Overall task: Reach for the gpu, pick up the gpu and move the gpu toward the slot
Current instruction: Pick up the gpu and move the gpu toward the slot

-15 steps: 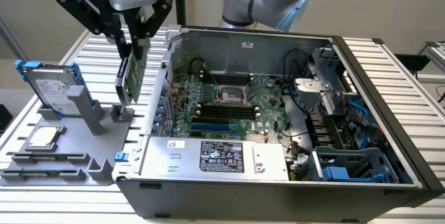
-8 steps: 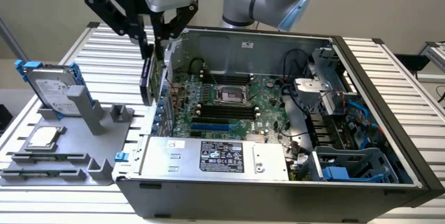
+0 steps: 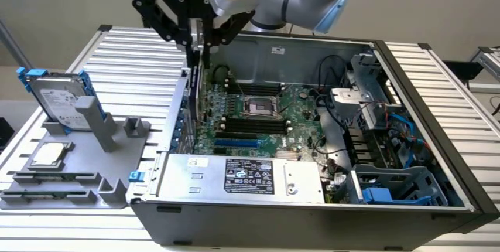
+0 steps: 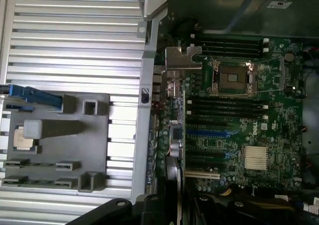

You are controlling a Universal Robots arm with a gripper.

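On the exterior view's left of the computer case, a grey holder stands on the ribbed table, close to the case wall. A silver hard drive with blue side rails stands upright in this holder, and a small square silver chip lies flat in it, on the side far from the case.

The gripper hangs above the case, over the wall that is nearest to the holder. Its fingers are pressed together on the upper edge of the gpu. The gpu is off the holder and hangs upright, edge-on, just inside that case wall, above the green motherboard. In the wrist view the gpu appears as a thin line over the motherboard, with its silver bracket at the end far from the gripper.

Further inside the case, a silver power supply lies along the front wall.
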